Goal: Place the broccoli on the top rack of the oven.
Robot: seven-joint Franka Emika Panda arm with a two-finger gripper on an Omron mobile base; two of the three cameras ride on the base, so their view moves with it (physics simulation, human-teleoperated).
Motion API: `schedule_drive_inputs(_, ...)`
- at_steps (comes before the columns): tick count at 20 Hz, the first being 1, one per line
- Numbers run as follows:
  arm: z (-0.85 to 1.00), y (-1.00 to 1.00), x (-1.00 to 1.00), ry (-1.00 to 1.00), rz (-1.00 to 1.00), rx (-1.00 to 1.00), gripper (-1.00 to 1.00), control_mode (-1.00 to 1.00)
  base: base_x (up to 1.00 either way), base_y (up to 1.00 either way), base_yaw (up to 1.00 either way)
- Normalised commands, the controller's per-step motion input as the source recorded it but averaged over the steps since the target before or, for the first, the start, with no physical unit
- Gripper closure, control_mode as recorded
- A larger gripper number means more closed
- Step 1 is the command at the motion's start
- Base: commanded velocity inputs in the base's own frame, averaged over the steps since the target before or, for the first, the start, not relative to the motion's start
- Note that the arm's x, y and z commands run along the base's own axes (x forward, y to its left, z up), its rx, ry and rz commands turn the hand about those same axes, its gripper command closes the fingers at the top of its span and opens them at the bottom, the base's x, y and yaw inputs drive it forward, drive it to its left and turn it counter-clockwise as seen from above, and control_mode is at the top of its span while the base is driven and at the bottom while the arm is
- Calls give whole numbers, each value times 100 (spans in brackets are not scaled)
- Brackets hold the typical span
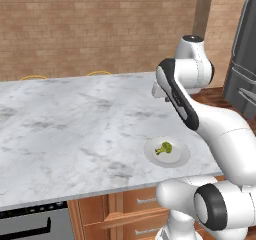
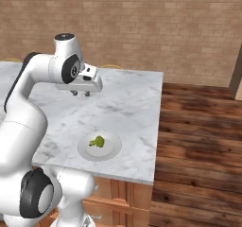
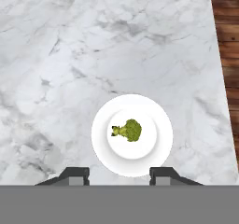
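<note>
Item: pick-up of the broccoli, not yet begun.

Handling. We hang the gripper [image 2: 81,93] high over the marble counter [image 1: 75,129], empty, its fingertips [image 3: 74,174] standing apart in the hand view with nothing between them. The broccoli [image 3: 128,130] lies below and slightly ahead of us, at the middle of a white plate [image 3: 100,136]. We judge the descent should be straight down, centred on the floret, jaws straddling the head rather than the thin stalk, stopping short of the plate.

Room, largest first. Brick wall [image 2: 142,27] beyond us; wooden floor [image 2: 198,145] to our right; wooden drawers [image 1: 140,209] beneath the counter; oven [image 1: 30,221] low, left, under the counter edge.
</note>
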Motion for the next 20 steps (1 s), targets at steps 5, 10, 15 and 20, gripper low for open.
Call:
schedule_drive_inputs(5,-12,4,0,-1,-8,0,-100,-100,0,0,0)
schedule_drive_inputs(10,-36,0,1,-1,-22,0,-100,-100,0,0,0)
schedule_drive_inputs(15,-62,-16,24,0,-44,8,-100,-100,0,0,0)
schedule_drive_inputs(20,-80,-32,45,0,-49,26,-100,-100,0,0,0)
